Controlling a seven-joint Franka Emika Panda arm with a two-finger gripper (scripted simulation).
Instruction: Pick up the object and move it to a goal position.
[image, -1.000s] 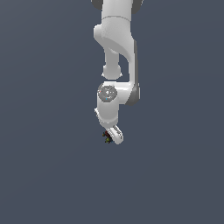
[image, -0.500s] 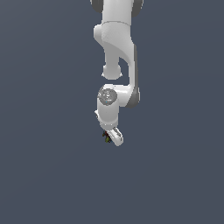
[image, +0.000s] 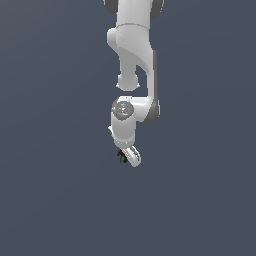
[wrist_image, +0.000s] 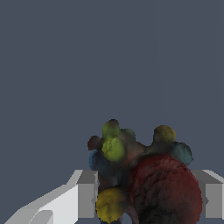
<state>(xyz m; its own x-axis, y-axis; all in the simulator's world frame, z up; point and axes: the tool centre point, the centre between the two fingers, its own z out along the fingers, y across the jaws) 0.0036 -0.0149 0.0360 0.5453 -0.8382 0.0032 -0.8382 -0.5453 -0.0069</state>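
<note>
White two-fingered claw (wrist_image: 144, 192) clamped on small lumpy dark object with dark red dome, yellow-green-blue specks (wrist_image: 140, 175); grey fingers (wrist_image: 87, 192) flank it.

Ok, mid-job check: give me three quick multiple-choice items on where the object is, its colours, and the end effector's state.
1. Where is the object?
A. Between the fingers of the end effector
B. Lying far off on the ground
C. On top of the arm's elbow

2. Which colour is the object's big rounded lump?
A. Bright white
B. Dark red
C. Pink

3. What is the end effector's state?
A. Wide open and empty
B. Out of view
C. Shut on the object

Answers:
1 A: the wrist view shows a grey finger on each side of it, and the exterior view shows it as a dark speck at the arm's tip.
2 B: the large lump is dark red, with yellow, green and blue knobs around it.
3 C: the fingers sit against the object's two sides.
</note>
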